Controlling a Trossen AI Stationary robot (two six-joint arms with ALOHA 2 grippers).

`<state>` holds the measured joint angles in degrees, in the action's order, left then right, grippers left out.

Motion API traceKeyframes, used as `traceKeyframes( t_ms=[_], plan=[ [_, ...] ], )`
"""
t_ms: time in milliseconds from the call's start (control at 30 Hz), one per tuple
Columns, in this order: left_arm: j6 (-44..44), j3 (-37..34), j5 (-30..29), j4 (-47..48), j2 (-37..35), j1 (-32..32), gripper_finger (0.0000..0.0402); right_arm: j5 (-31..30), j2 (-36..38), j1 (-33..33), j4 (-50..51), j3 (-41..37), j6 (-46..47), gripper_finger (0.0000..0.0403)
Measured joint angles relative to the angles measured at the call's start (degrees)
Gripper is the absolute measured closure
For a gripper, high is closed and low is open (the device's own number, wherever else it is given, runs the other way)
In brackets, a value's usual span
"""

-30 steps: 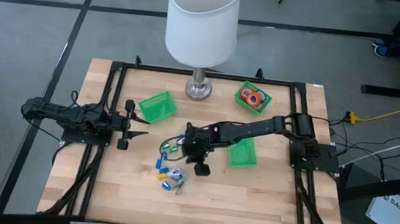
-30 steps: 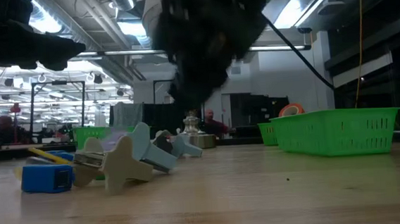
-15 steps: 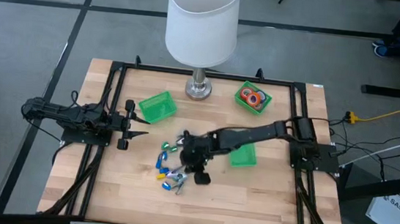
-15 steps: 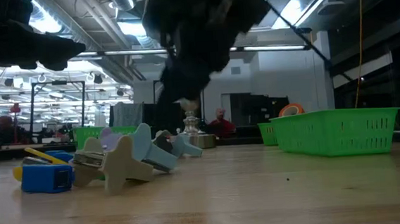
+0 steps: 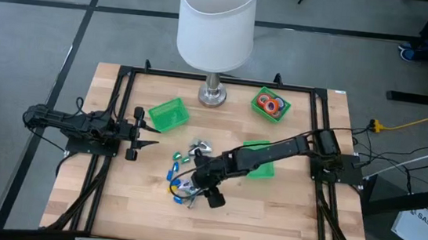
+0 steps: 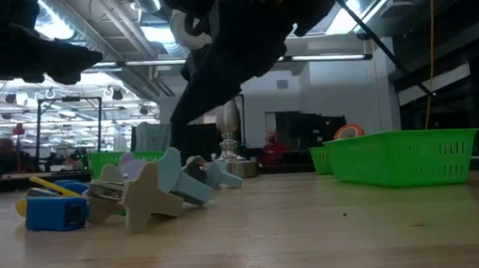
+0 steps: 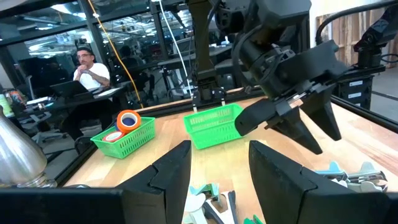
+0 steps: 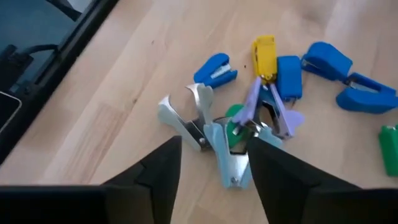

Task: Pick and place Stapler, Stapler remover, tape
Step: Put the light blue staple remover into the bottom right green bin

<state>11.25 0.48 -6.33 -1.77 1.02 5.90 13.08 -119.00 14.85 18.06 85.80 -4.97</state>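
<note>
A pile of blue and yellow staplers and silvery claw-shaped stapler removers lies on the wooden table left of centre. In the low view a blue stapler and a remover show at the left. The tape rolls, red and orange, lie in a green bin at the far right. My right gripper hangs open just above the pile, a pale blue remover showing between its fingers, untouched. My left gripper waits open at the table's left side.
A white-shaded lamp stands on its metal base at the far middle. One green bin sits far left, another lies partly under my right arm. A person sits beyond the table.
My right gripper has moved from beside the middle green bin toward the table's near edge, coming over the pile, and its fingers have opened. The things in the pile have stayed where they were.
</note>
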Motion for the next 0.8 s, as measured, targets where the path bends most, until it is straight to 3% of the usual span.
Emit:
traceKeyframes(
  t_ms=[400, 800],
  plan=[
    [0.0, 0.0, 0.0, 0.0, 0.0, 0.0, 0.0245, 0.3, -4.1, 1.2, -4.6, 0.0, 2.5, 0.0263],
    [0.0, 0.0, 0.0, 0.0, 0.0, 0.0, 0.0245, 1.3, -5.0, 1.2, -4.6, 0.0, 3.3, 0.0373]
  ],
)
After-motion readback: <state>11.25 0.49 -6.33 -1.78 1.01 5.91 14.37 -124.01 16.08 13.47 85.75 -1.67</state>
